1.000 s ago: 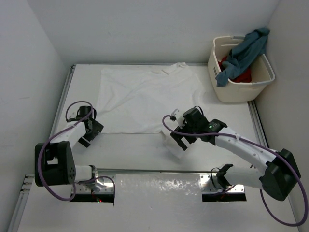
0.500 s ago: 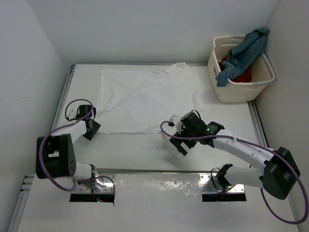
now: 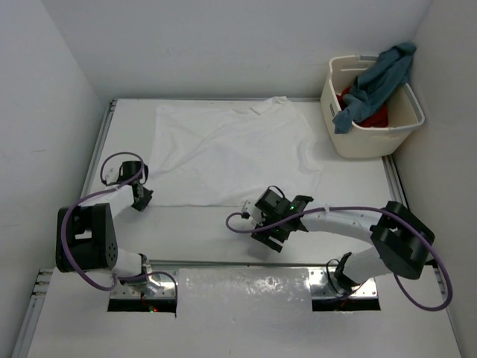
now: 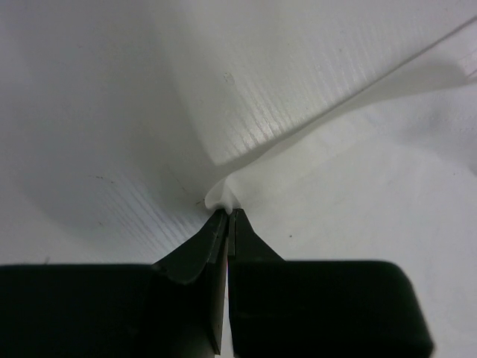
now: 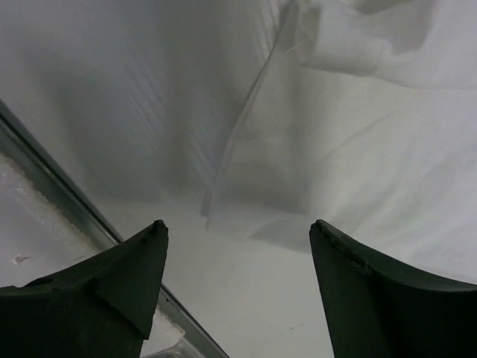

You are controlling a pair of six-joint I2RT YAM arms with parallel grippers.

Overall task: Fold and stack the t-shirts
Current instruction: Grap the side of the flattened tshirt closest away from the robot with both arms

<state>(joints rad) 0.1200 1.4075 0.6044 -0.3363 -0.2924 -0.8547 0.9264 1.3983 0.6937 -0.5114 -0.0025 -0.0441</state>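
White t-shirt (image 3: 223, 153) spread flat on table (image 3: 195, 227); left gripper (image 4: 226, 215) pinched shut on near-left hem corner; right gripper (image 5: 237, 227) open above near-right corner (cloth edge visible between fingers).

The white table (image 3: 201, 225) carries a spread white t-shirt (image 3: 223, 149) and, far right, a cream laundry basket (image 3: 373, 140).

Two arms of white tubular links and chunky black joint housings, left arm (image 3: 83, 240) at 8 o'clock, right arm (image 3: 402, 242) at 4 o'clock, a purple cable (image 3: 339, 209) looping along each, tiny green light (image 3: 292, 206) near the right wrist, matte black wedge-shaped fingers (image 5: 112, 287), silver base plates (image 3: 123, 298).
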